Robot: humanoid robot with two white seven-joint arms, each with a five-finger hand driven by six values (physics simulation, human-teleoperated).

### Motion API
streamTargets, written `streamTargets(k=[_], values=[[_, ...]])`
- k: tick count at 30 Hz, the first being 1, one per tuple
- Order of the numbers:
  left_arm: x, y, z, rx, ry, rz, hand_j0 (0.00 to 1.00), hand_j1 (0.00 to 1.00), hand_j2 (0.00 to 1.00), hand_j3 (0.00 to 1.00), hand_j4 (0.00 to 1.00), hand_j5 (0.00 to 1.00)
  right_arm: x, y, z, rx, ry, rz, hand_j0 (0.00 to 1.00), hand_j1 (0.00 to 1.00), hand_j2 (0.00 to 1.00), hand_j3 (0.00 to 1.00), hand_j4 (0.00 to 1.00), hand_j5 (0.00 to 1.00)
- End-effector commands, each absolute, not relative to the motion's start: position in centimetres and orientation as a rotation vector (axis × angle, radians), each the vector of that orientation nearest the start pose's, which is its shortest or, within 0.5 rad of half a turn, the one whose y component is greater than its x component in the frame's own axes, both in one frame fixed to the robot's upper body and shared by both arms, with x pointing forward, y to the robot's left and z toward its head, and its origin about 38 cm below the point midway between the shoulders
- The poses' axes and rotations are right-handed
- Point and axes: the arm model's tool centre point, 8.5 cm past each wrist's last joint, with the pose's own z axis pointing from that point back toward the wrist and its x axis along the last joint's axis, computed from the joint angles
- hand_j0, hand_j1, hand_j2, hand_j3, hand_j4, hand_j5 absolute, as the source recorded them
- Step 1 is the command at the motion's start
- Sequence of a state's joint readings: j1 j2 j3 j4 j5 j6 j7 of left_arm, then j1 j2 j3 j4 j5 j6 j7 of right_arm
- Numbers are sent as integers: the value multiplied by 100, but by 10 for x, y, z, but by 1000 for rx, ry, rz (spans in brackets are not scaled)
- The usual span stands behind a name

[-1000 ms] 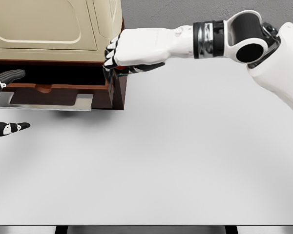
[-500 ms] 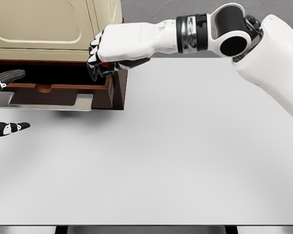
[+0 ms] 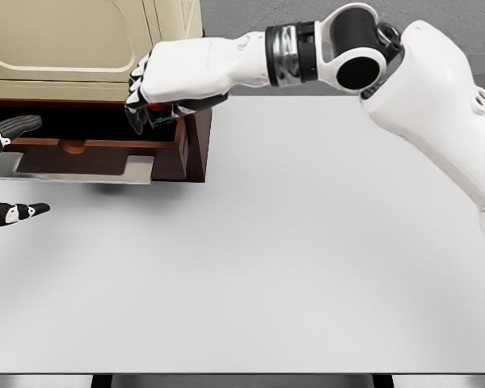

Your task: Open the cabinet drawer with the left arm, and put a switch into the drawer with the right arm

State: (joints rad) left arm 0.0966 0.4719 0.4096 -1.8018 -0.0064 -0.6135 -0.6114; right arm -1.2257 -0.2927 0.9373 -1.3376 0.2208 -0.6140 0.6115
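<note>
Leftward over two frames, the right hand (image 3: pixel 149 93) now hangs above the open drawer (image 3: pixel 97 145) of the cabinet (image 3: pixel 81 48), fingers curled around the barely visible switch (image 3: pixel 158 118). Release looks near. Left hand (image 3: pixel 4 174) waits spread, far left.

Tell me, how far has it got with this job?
The drawer already stands pulled out of the cabinet, with the left hand beside its front. The right hand grips a small object, presumably the switch, above the drawer's right end. Left: lowering and releasing it inside.
</note>
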Motion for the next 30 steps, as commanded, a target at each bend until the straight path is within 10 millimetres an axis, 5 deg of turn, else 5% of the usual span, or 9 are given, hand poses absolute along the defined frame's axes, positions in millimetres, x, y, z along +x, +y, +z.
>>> streamTargets(k=[1, 20, 22, 25, 30], values=[[298, 392, 232, 412, -1990, -1145, 100, 100, 100, 100, 100, 100, 453, -25, 363, 106, 1981, -2487, 51, 51, 51, 51, 51, 51], [298, 392, 232, 412, -1990, -1145, 100, 100, 100, 100, 100, 100, 463, -12, 364, 137, 1965, -2513, 52, 52, 52, 52, 52, 52], [298, 392, 232, 412, -1990, -1145, 100, 100, 100, 100, 100, 100, 463, -12, 363, 148, 1957, -2517, 60, 60, 60, 60, 60, 60], [298, 392, 232, 412, -1990, -1145, 100, 100, 100, 100, 100, 100, 461, -7, 364, 135, 1958, -2508, 86, 86, 86, 86, 86, 86], [298, 392, 232, 412, -1990, -1145, 100, 100, 100, 100, 100, 100, 460, -3, 367, 135, 1955, -2497, 89, 89, 89, 89, 89, 89]])
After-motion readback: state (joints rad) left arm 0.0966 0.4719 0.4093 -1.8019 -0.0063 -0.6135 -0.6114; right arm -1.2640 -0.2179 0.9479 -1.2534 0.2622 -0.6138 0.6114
